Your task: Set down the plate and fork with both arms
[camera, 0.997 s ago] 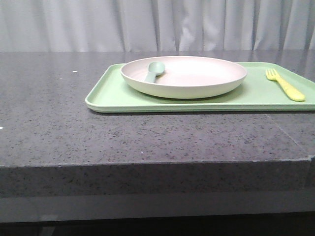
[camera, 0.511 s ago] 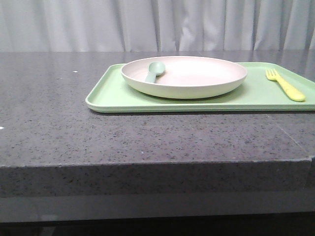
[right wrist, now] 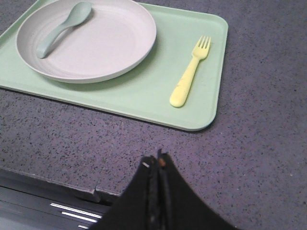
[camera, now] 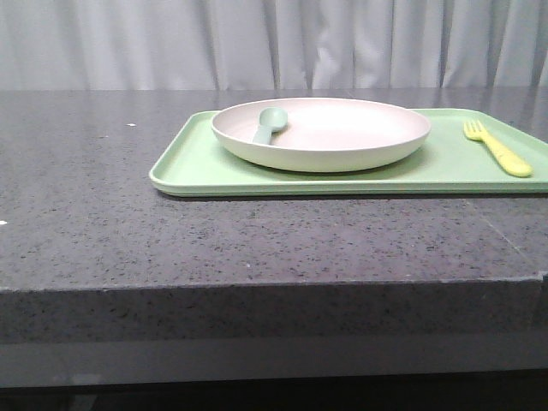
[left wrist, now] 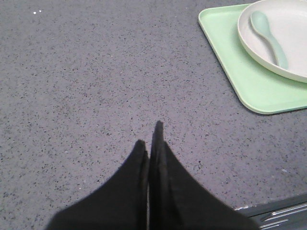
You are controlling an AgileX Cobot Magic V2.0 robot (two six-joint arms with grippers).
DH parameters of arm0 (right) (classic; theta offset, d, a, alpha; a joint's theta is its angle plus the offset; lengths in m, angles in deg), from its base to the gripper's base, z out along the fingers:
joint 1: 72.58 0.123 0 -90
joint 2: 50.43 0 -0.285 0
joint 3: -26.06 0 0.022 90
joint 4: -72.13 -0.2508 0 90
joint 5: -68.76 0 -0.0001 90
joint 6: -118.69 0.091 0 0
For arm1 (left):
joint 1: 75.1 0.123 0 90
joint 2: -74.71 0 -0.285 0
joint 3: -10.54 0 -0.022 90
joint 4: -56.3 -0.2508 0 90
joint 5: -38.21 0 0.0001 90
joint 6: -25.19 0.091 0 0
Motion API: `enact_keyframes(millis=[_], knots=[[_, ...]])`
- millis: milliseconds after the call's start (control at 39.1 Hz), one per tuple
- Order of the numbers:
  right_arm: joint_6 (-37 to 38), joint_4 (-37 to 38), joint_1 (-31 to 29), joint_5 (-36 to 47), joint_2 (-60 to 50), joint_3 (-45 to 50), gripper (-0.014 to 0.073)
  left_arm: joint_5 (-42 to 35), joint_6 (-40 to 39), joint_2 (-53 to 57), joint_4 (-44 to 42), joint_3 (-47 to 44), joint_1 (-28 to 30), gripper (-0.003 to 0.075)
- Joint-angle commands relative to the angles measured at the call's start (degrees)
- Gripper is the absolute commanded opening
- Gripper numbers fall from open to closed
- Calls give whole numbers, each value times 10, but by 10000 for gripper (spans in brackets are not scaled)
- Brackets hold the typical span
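Note:
The cream plate [camera: 342,137] sits on the light-green tray [camera: 197,163], with a grey-green spoon [camera: 269,124] lying in it. The pale-yellow fork [camera: 498,150] lies on the tray to the plate's right. The plate [right wrist: 110,43], fork [right wrist: 190,72] and spoon [right wrist: 62,28] also show in the right wrist view; the plate [left wrist: 292,52] shows in the left wrist view. My left gripper [left wrist: 149,136] is shut and empty over bare counter, left of the tray. My right gripper [right wrist: 156,160] is shut and empty near the counter's front edge, short of the fork. Neither gripper shows in the front view.
The tray [right wrist: 144,91] lies on a dark speckled stone counter [camera: 128,231]. The counter's front edge [camera: 257,287] runs across the front view. A grey curtain [camera: 274,43] hangs behind. The tray's left corner [left wrist: 220,48] shows in the left wrist view.

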Motion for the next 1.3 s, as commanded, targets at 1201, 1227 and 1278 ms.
enact_keyframes(millis=[1201,1227,1278], knots=[[-3,1,0,38,2,-15,-102,-525,-51,342,-47,-456,65,-18],[-3,1,0,38,2,-15,-102,-525,-51,342,-47,-456,65,-18],[-3,1,0,38,2,-15,-102,-525,-51,342,-47,-456,65,-18]])
